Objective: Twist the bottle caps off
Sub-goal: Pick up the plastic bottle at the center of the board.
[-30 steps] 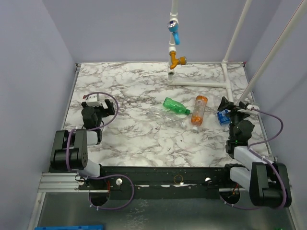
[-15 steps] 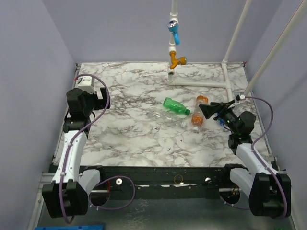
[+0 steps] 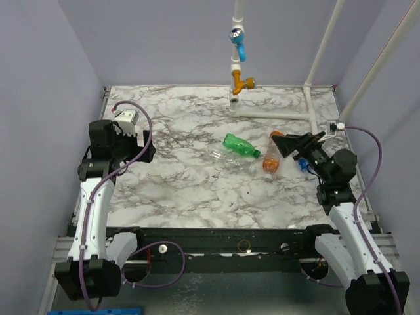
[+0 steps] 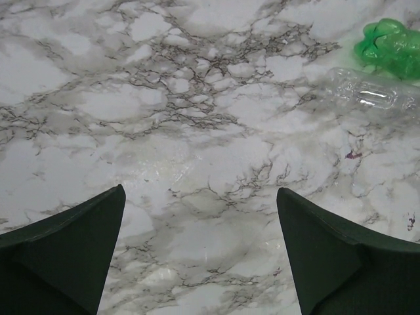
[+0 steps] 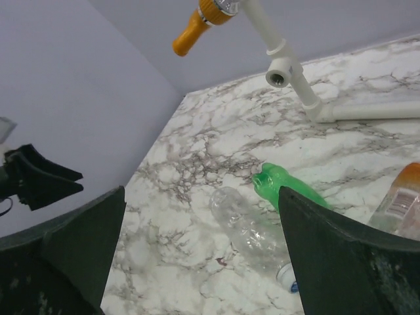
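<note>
Zero grip now: hovering over table (image 3: 184, 190) with left claw (image 4: 200, 189) and right claw (image 5: 201, 190) spread fully, holding nothing. Seeing bottles (image 3: 241, 146) lying loose mid-table, some caps (image 5: 287, 276) showing. Probably risking rolling them away when pinching only one end, or crushing thin plastic.

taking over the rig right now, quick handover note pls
Left gripper: jaws open, empty, over bare table, left of the green bottle.
Right gripper: jaws open, empty, raised near the orange bottle.
Green bottle, clear bottle and orange bottle lie mid-table; blue-label bottle mostly hidden behind the right arm.
Done: no cap seen off; the clear bottle's cap is on.
Left: every cap.
</note>
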